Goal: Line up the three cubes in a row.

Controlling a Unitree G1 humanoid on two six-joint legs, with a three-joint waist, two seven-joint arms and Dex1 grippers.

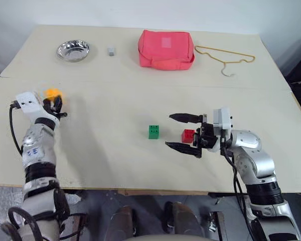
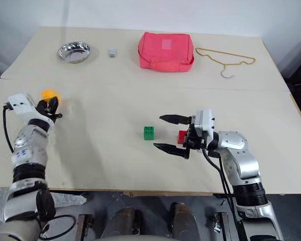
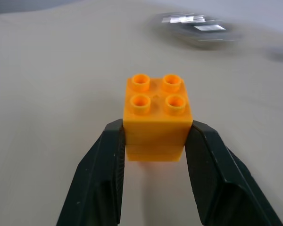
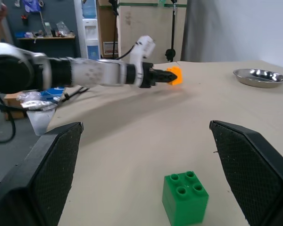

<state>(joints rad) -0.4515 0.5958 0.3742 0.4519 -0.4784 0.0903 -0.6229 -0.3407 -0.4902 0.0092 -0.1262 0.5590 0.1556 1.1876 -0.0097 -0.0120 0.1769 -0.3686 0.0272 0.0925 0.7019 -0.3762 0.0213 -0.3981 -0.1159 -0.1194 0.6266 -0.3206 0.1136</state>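
The left gripper [image 3: 155,141] pinches the studded orange-yellow plastic brick [image 3: 157,115] at the beige table's [image 1: 115,100] left edge, while the right gripper [image 1: 180,133], fingers spread wide, is held above the red studded brick [image 1: 188,135], with the green studded brick [image 1: 154,131] just beside its fingertips.

Pale beige table [image 1: 115,105], seam running across between far and near part. On far part: steel bowl [image 1: 73,50] at left, tiny grey block [image 1: 111,51] beside it, red pouch [image 1: 165,49] mid, yellow wire hanger [image 1: 226,57] at right. On near part: green brick [image 1: 154,131] and red brick [image 1: 188,135] near centre, orange brick [image 1: 52,93] at left edge.
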